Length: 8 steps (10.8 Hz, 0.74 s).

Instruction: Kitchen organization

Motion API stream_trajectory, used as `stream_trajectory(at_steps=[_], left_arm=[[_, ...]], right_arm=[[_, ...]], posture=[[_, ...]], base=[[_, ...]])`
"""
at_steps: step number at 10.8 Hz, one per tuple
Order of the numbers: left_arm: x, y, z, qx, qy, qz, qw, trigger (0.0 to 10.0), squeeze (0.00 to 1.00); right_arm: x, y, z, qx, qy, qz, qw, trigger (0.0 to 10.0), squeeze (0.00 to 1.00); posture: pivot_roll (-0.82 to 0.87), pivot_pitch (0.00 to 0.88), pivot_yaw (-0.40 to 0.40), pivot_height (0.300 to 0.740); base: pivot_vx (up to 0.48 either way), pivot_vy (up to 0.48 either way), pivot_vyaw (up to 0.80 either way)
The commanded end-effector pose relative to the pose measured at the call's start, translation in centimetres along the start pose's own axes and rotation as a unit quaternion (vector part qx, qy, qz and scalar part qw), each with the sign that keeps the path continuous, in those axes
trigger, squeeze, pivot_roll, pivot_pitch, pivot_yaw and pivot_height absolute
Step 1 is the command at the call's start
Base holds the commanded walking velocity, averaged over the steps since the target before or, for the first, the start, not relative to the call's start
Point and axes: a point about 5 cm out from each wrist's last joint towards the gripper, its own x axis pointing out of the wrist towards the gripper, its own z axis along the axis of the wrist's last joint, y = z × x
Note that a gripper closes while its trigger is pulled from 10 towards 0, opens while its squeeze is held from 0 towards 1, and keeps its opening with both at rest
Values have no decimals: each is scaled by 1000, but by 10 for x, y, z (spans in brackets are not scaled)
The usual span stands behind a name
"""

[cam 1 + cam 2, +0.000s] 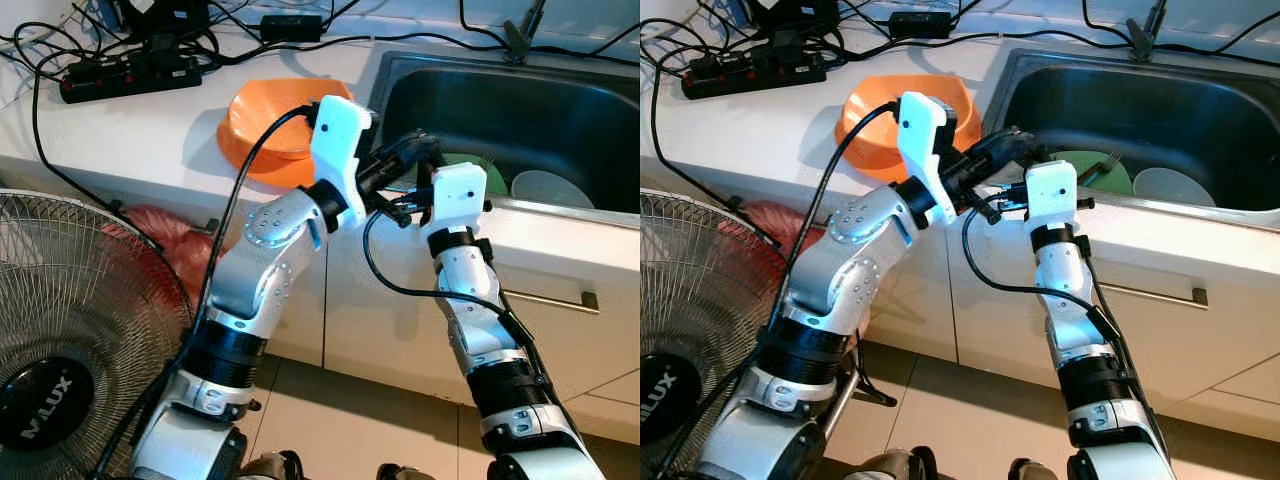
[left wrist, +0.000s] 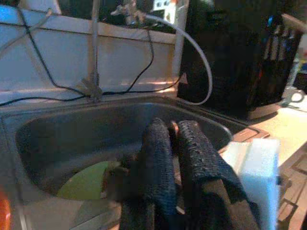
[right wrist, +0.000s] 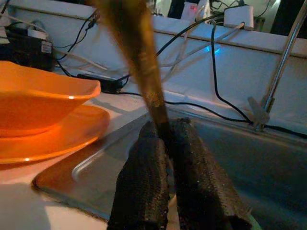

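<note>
In the eye views, both hands are seen at the near rim of the sink (image 1: 600, 110), the left hand (image 1: 415, 148) beside the right hand (image 1: 1005, 195), with an orange bowl (image 1: 270, 120) on the bench (image 1: 140, 140) and a green plate (image 1: 1095, 170) in the basin. In the left wrist view, the left hand's fingers (image 2: 160, 158) are held together, a thin brown thing between them, above the green plate. In the right wrist view, the right hand's fingers (image 3: 144, 187) are clamped on a brown stick-like utensil (image 3: 139, 62).

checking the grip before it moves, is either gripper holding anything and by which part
The right gripper pinches a thin brown stick by its lower end, above the sink edge. The left gripper is shut on a thin brown thing too.
</note>
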Motion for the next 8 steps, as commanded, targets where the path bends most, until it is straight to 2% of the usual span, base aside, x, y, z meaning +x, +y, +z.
stream_trajectory(at_steps=[1,6,7,8], left_arm=[[-5,7,-2,9,7,15,1000,10000,1000],[-10,10,3,11,-12,23,1000,10000,1000],[-12,11,5,13,-16,25,999,10000,0],[-15,11,6,11,-22,25,999,10000,0]], right_arm=[[2,-10,0,13,2,-31,999,10000,0],[4,-14,-1,12,8,-43,999,10000,0],[4,-16,-2,13,10,-50,999,10000,0],[7,-20,-2,11,11,-57,998,10000,0]], posture=[[17,113,78,740],[22,118,76,740],[21,118,77,740],[23,119,77,740]], base=[[0,0,0],[0,0,0],[0,0,0],[0,0,0]])
